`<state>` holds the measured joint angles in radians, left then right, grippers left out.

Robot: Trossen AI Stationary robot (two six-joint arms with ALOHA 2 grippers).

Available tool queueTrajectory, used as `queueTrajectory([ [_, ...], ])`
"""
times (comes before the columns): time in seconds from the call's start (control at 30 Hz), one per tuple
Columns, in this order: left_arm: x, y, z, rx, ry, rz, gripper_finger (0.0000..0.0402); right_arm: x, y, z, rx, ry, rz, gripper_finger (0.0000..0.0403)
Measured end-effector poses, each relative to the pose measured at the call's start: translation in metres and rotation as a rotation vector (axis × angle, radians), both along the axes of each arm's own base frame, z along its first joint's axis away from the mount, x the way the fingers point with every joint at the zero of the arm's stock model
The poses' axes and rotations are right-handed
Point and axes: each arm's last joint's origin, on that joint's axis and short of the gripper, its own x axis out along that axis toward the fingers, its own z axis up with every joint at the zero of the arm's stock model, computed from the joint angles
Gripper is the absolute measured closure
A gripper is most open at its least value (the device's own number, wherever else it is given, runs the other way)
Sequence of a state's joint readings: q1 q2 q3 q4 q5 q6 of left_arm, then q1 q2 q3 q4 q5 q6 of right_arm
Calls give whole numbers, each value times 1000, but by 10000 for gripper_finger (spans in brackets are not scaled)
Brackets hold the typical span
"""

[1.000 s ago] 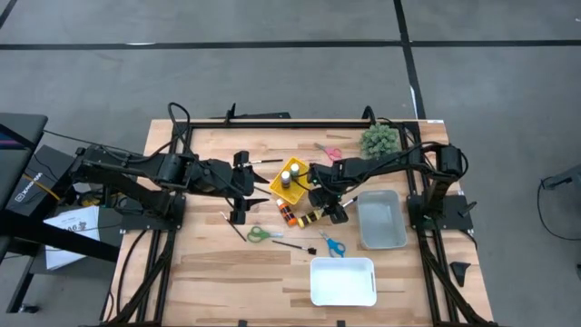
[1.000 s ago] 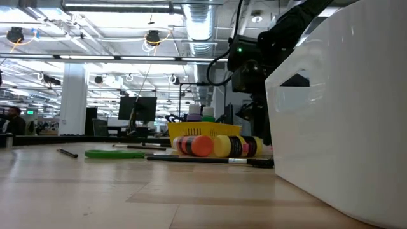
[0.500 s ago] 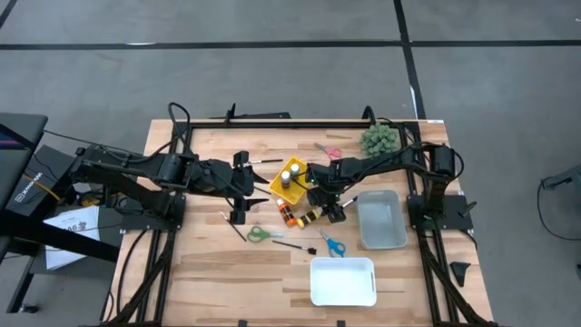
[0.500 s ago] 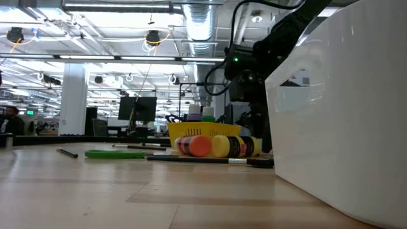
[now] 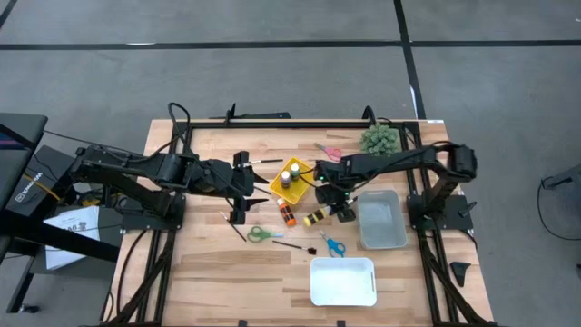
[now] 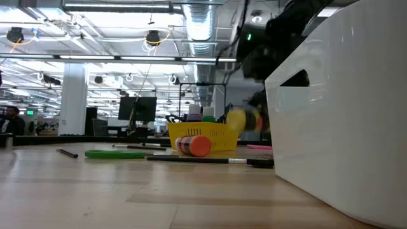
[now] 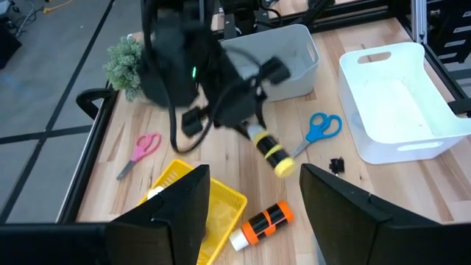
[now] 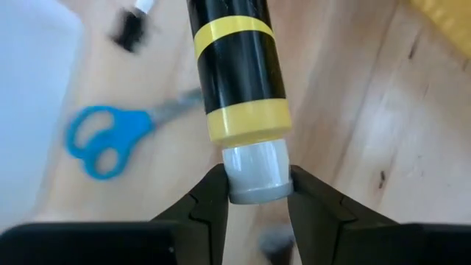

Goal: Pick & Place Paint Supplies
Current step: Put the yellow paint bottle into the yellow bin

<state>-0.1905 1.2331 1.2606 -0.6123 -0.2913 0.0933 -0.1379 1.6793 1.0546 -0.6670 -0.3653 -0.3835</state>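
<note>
Right hand [image 8: 254, 193]: fingers clamped on the grey cap of the yellow paint bottle [image 5: 317, 217], held clear of the bench [image 5: 209, 263] near its centre, just beside the grey bin [image 5: 381, 221]. The orange paint bottle [image 5: 287, 215] lies on the bench beside the yellow basket [image 5: 290, 178]. Left hand [image 5: 240, 188]: fingers apart, gripping nothing, toward the bench's left side.

No text can be read: white lettering is seen on a black case [image 5: 24, 184] left of the table and print on a sheet [image 5: 73, 227] below it, both illegible.
</note>
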Motion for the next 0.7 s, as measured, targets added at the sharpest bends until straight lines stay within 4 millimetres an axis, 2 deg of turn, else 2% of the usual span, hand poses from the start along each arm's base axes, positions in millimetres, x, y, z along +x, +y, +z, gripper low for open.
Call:
queueTrajectory([
  [0.13,0,0,0,1,-1,-1,198,-14,2,42,-2,-122,-86,295],
  [0.33,4,2,7,6,-88,25,194,-38,-1,102,-138,-377,-309,295],
  [0.47,16,5,14,41,-185,23,172,-49,-4,125,-113,-457,-400,295],
  [0.7,55,8,0,131,-252,3,126,-45,-5,156,-114,-526,-426,295],
])
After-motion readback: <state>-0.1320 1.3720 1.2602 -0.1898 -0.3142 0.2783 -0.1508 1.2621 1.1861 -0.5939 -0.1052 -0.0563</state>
